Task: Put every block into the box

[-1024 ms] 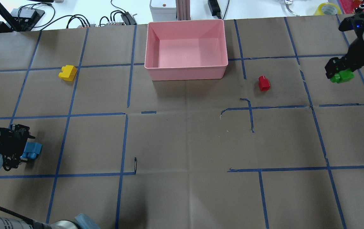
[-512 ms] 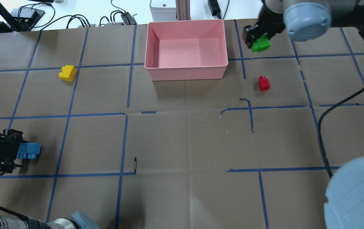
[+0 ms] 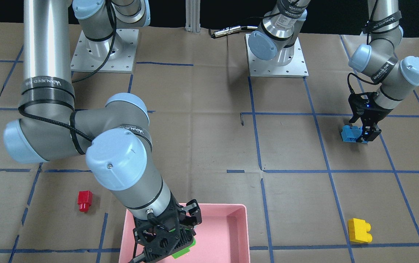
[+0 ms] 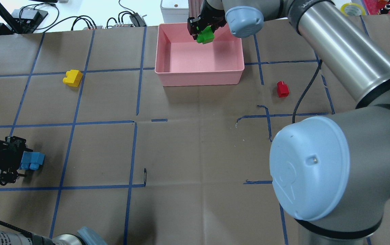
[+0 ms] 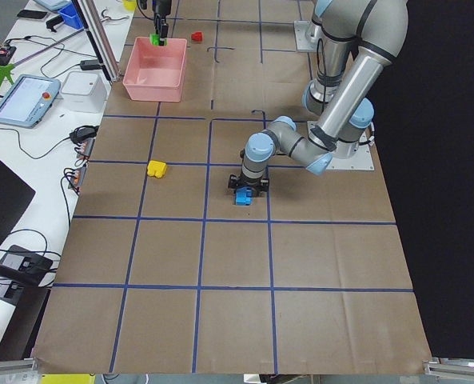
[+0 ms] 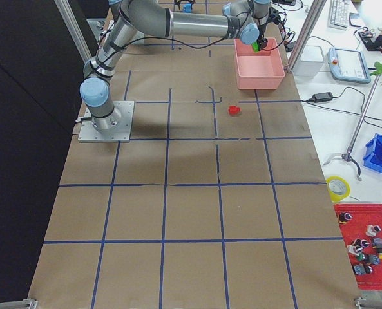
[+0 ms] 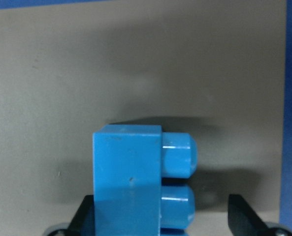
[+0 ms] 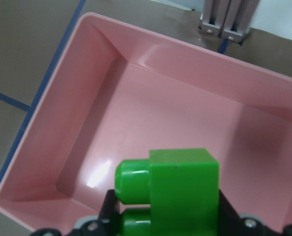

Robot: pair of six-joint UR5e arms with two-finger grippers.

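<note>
My right gripper [image 4: 201,31] is shut on the green block [image 4: 206,35] and holds it above the far side of the pink box [image 4: 198,77]. The right wrist view shows the green block [image 8: 182,189] over the box floor [image 8: 185,113]. My left gripper [image 4: 22,162] is low at the table's near left, open, with its fingers on either side of the light blue block [image 4: 32,160]. In the left wrist view the blue block [image 7: 128,182] touches one finger and stands clear of the other. The yellow block [image 4: 72,78] lies left of the box. The red block [image 4: 282,89] lies right of it.
An aluminium post [image 4: 195,10], a grey unit [image 4: 174,10] and cables [image 4: 86,22] stand just beyond the table's far edge behind the box. My right arm's elbow [image 4: 307,170] hides the table's near right in the overhead view.
My right gripper has carried the green block from the table's right edge leftward to above the pink box. The left gripper has shifted only slightly at the blue block.
</note>
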